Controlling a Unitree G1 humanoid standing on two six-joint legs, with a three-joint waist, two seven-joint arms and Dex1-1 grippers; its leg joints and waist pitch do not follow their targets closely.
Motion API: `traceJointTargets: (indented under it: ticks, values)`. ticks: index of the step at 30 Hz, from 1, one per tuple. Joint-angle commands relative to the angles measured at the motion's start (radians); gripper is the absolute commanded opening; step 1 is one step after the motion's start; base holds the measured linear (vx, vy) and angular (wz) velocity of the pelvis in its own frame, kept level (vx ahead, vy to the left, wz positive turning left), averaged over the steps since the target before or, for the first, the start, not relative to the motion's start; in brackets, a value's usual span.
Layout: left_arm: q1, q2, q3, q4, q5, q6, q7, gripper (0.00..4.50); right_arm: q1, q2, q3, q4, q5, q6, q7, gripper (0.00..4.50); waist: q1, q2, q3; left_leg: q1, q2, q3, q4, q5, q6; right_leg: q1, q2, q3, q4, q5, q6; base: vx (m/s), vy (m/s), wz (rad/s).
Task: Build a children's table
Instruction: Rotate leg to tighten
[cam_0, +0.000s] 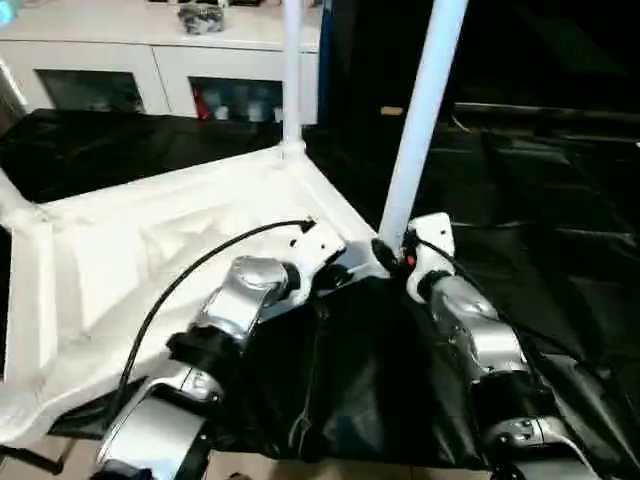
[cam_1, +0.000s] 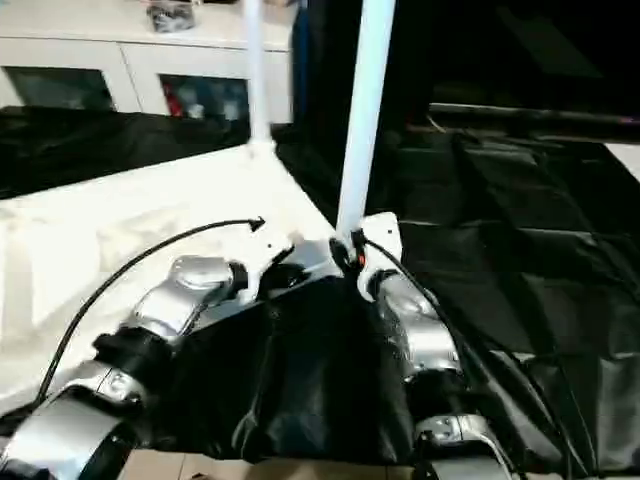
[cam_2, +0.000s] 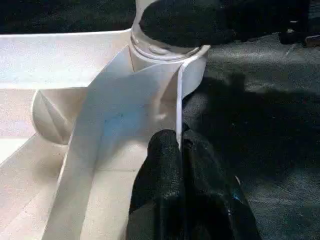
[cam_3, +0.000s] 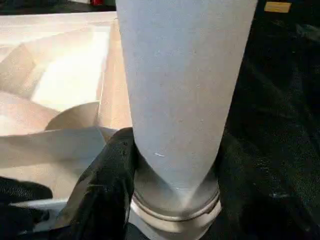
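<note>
The tabletop (cam_0: 150, 270) lies upside down on the black-covered work table (cam_0: 560, 230), its ribbed underside facing up, and everything else is placed from it. Its near right corner socket (cam_2: 167, 55) holds a leg (cam_0: 420, 120) that rises out of it, leaning slightly to the right toward its top. A second leg (cam_0: 291, 70) stands upright in the far corner socket, and a third leg's (cam_0: 12, 200) base shows at the tabletop's left corner. The right gripper (cam_0: 392, 256) sits at the near right corner with its black fingers (cam_3: 102, 190) closed round the flared base of the near leg, one on each side, just above the socket's ring. The left gripper (cam_0: 335, 276) rests at the tabletop's near rim (cam_2: 178, 100), just left of that same corner; its two black fingers (cam_2: 165, 170) are pinched together on the thin white rim wall, one finger inside and one outside. Both silver forearms reach in from the near edge of the black cloth. Beyond the tabletop's far side stands a white cabinet (cam_0: 150, 60) with glass doors.
</note>
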Motion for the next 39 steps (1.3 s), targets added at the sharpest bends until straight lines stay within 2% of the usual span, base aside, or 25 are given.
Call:
traceJointTargets:
  ticks: [1,2,6,8,9,13,15,16,17,18,20,21,22,23,24,27,28,29,30,32,34,35,38,39]
  values:
    - [-0.063,-0.055,-0.016,-0.010,0.003,-0.046,0.056,0.00,-0.006,0.100,0.106,0.021,0.037,0.013,0.079,2.79,0.000,0.003,-0.062,0.014,0.034,-0.025,-0.081,-0.313,0.003,0.033,-0.052,0.039,-0.084,-0.287,-0.189,0.000,0.000,0.00]
    - [-0.064,-0.050,-0.016,-0.004,0.003,-0.059,0.051,0.00,-0.005,0.102,0.090,0.016,0.052,0.020,0.088,2.99,0.001,0.003,-0.063,0.011,0.034,-0.024,-0.080,-0.286,0.011,0.037,-0.053,0.039,-0.081,-0.264,-0.194,0.000,0.000,0.00]
    - [-0.063,-0.032,-0.016,-0.001,0.001,-0.082,0.023,0.00,0.004,0.067,0.076,-0.004,0.060,0.015,0.125,3.18,0.005,0.002,-0.066,0.010,0.036,-0.022,-0.077,-0.241,0.027,0.040,-0.053,0.039,-0.073,-0.202,-0.216,0.000,0.000,0.00]
    - [-0.054,-0.019,-0.017,-0.013,-0.006,-0.089,-0.007,0.00,0.019,0.025,0.087,-0.027,0.058,0.011,0.176,3.53,0.007,0.002,-0.067,0.010,0.036,-0.020,-0.075,-0.226,0.037,0.042,-0.052,0.038,-0.070,-0.174,-0.226,0.000,0.000,0.00]
    - [-0.044,-0.007,-0.020,-0.028,-0.013,-0.096,-0.034,0.00,0.030,-0.013,0.100,-0.045,0.053,0.007,0.217,3.59,0.007,0.004,-0.066,0.009,0.037,-0.020,-0.075,-0.223,0.039,0.043,-0.052,0.038,-0.069,-0.169,-0.230,0.000,0.000,0.00]
    - [-0.023,0.014,-0.018,-0.054,-0.033,-0.107,-0.099,0.00,0.053,-0.094,0.134,-0.088,0.032,0.004,0.330,3.88,0.011,0.001,-0.066,0.006,0.037,-0.019,-0.071,-0.197,0.058,0.047,-0.053,0.038,-0.065,-0.139,-0.241,0.000,0.000,0.00]
    - [-0.013,0.038,-0.017,-0.054,-0.034,-0.126,-0.125,0.00,0.081,-0.180,0.156,-0.137,0.029,0.003,0.420,3.88,0.013,0.000,-0.065,0.008,0.038,-0.018,-0.071,-0.206,0.062,0.046,-0.052,0.037,-0.068,-0.155,-0.242,0.000,0.000,0.00]
    - [-0.013,0.039,-0.017,-0.054,-0.034,-0.126,-0.125,0.00,0.081,-0.180,0.156,-0.137,0.029,0.003,0.421,3.88,0.015,-0.006,-0.064,0.009,0.039,-0.018,-0.070,-0.210,0.066,0.046,-0.053,0.038,-0.069,-0.175,-0.239,0.000,0.000,0.00]
    - [-0.009,0.057,-0.016,-0.044,-0.031,-0.149,-0.141,0.00,0.108,-0.254,0.155,-0.181,0.039,0.015,0.494,3.88,0.015,-0.008,-0.063,0.007,0.039,-0.017,-0.070,-0.214,0.068,0.046,-0.053,0.038,-0.071,-0.188,-0.235,0.000,0.000,0.00]
    - [-0.010,0.060,-0.015,-0.041,-0.030,-0.150,-0.141,0.00,0.114,-0.268,0.152,-0.192,0.044,0.020,0.510,3.88,0.021,-0.007,-0.060,0.010,0.040,-0.016,-0.070,-0.222,0.070,0.044,-0.053,0.040,-0.075,-0.219,-0.222,0.000,0.000,0.00]
    - [-0.012,0.074,-0.012,-0.032,-0.029,-0.159,-0.151,0.00,0.155,-0.346,0.129,-0.254,0.088,0.048,0.595,3.88,0.024,-0.016,-0.061,0.008,0.042,-0.017,-0.071,-0.232,0.074,0.043,-0.055,0.040,-0.077,-0.255,-0.206,0.000,0.000,0.00]
    - [-0.012,0.077,-0.011,-0.032,-0.032,-0.161,-0.157,0.00,0.167,-0.368,0.122,-0.271,0.102,0.058,0.619,3.88,0.026,-0.016,-0.060,0.007,0.040,-0.018,-0.071,-0.228,0.077,0.046,-0.054,0.039,-0.076,-0.256,-0.204,0.000,0.000,0.00]
    - [-0.012,0.077,-0.011,-0.032,-0.032,-0.161,-0.157,0.00,0.169,-0.370,0.121,-0.273,0.104,0.058,0.621,3.88,0.029,-0.016,-0.061,0.007,0.042,-0.018,-0.070,-0.220,0.082,0.043,-0.057,0.040,-0.077,-0.253,-0.202,0.000,0.000,0.00]
    - [-0.013,0.082,-0.010,-0.034,-0.033,-0.164,-0.159,0.00,0.203,-0.426,0.101,-0.313,0.138,0.079,0.684,3.88,0.029,-0.019,-0.061,0.003,0.041,-0.019,-0.069,-0.209,0.087,0.048,-0.055,0.038,-0.076,-0.250,-0.202,0.000,0.000,0.00]
    - [-0.010,0.085,-0.013,-0.040,-0.032,-0.171,-0.165,0.00,0.223,-0.455,0.089,-0.339,0.166,0.100,0.719,3.88,0.032,-0.018,-0.061,0.007,0.042,-0.018,-0.068,-0.211,0.089,0.044,-0.055,0.039,-0.077,-0.250,-0.203,0.000,0.000,0.00]
    - [-0.002,0.079,-0.008,-0.052,-0.037,-0.194,-0.157,0.00,0.241,-0.477,0.079,-0.372,0.197,0.126,0.744,3.88,0.030,-0.027,-0.061,0.002,0.040,-0.017,-0.066,-0.200,0.098,0.043,-0.056,0.037,-0.078,-0.269,-0.200,0.000,0.000,0.00]
    - [-0.001,0.075,-0.004,-0.053,-0.039,-0.198,-0.149,0.00,0.243,-0.479,0.078,-0.379,0.203,0.132,0.746,3.88,0.031,-0.026,-0.061,0.002,0.039,-0.018,-0.065,-0.195,0.099,0.043,-0.057,0.037,-0.078,-0.282,-0.197,0.000,0.000,0.00]
    - [0.004,0.071,0.001,-0.070,-0.048,-0.185,-0.147,0.00,0.245,-0.473,0.078,-0.391,0.211,0.137,0.741,3.88,0.031,-0.028,-0.061,0.003,0.040,-0.018,-0.065,-0.192,0.099,0.041,-0.057,0.036,-0.078,-0.290,-0.194,0.000,0.000,0.00]
    - [0.008,0.069,0.002,-0.085,-0.055,-0.171,-0.151,0.28,0.247,-0.468,0.076,-0.402,0.213,0.142,0.740,3.95,0.031,-0.029,-0.061,0.003,0.040,-0.017,-0.064,-0.190,0.099,0.040,-0.057,0.036,-0.079,-0.293,-0.192,0.000,0.000,0.00]
    - [0.040,0.085,0.011,-0.200,-0.099,-0.042,-0.198,0.44,0.241,-0.431,0.090,-0.421,0.215,0.146,0.714,3.98,0.032,-0.031,-0.062,0.002,0.044,-0.018,-0.066,-0.170,0.094,0.038,-0.059,0.036,-0.072,-0.283,-0.202,0.000,0.000,0.00]
    - [0.067,0.106,0.018,-0.298,-0.121,0.038,-0.221,0.55,0.235,-0.410,0.103,-0.430,0.222,0.151,0.701,3.98,0.035,-0.023,-0.064,0.005,0.047,-0.018,-0.066,-0.159,0.089,0.035,-0.059,0.036,-0.068,-0.256,-0.224,0.000,0.000,0.00]
    - [0.068,0.107,0.018,-0.302,-0.122,0.040,-0.221,0.61,0.235,-0.409,0.103,-0.430,0.223,0.151,0.701,3.98,0.034,-0.020,-0.064,0.006,0.051,-0.018,-0.067,-0.145,0.087,0.034,-0.056,0.036,-0.063,-0.212,-0.243,0.000,0.000,0.00]
    - [0.131,0.187,0.051,-0.539,-0.146,0.201,-0.230,0.77,0.213,-0.367,0.134,-0.429,0.223,0.158,0.678,3.98,0.029,-0.019,-0.064,0.007,0.053,-0.019,-0.068,-0.137,0.086,0.038,-0.054,0.036,-0.050,-0.146,-0.260,0.000,0.000,0.00]
    - [0.156,0.218,0.065,-0.604,-0.158,0.249,-0.241,0.95,0.200,-0.348,0.138,-0.412,0.215,0.150,0.657,3.98,0.027,-0.022,-0.062,0.003,0.050,-0.019,-0.069,-0.130,0.089,0.039,-0.054,0.036,-0.051,-0.149,-0.258,0.000,0.000,0.00]
